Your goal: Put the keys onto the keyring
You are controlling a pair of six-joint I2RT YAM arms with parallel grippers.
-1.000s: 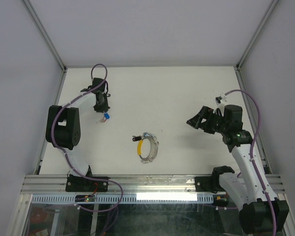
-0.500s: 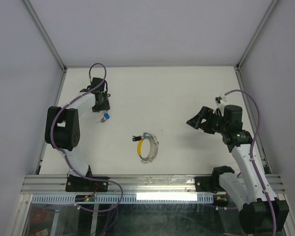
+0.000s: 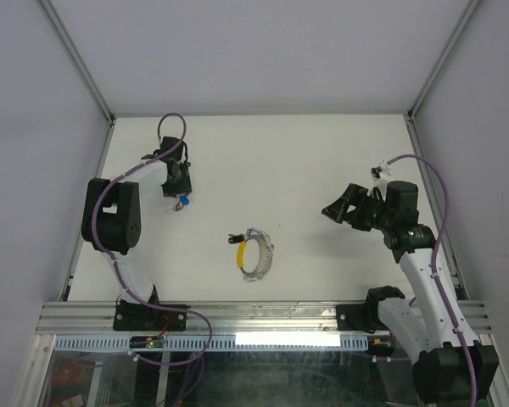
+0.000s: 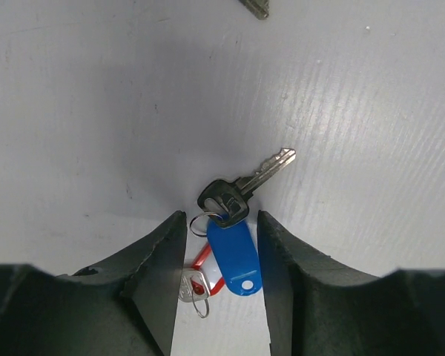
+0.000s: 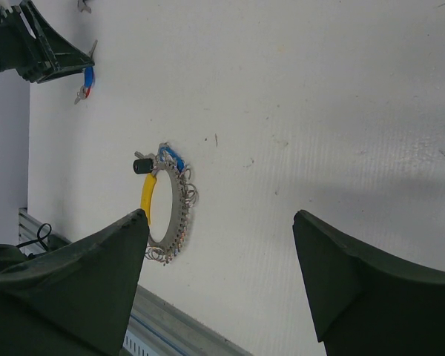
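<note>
Two keys lie on the white table between the fingers of my left gripper [image 4: 221, 216], which is open and not pinching them. One key [image 4: 245, 185] carries a blue tag [image 4: 233, 256]; a smaller key [image 4: 193, 285] carries a red tag half hidden under the blue one. From above, these keys [image 3: 182, 203] sit just below the left gripper [image 3: 179, 195]. The keyring [image 3: 256, 254], a yellow arc with a grey beaded rest, lies at mid-table. A black-tagged key [image 5: 142, 165] and a blue tag [image 5: 170, 157] sit at the top of the keyring [image 5: 179, 215]. My right gripper [image 5: 221, 216] hovers open and empty, right of the ring.
Another loose key [image 4: 256, 7] lies farther out from the left gripper. The metal rail [image 3: 237, 315] runs along the table's near edge, with the arm bases on it. Grey walls close in the left, right and back sides.
My left gripper has opened around the blue- and red-tagged keys, which stay on the table. The right arm and the keyring have not moved.
</note>
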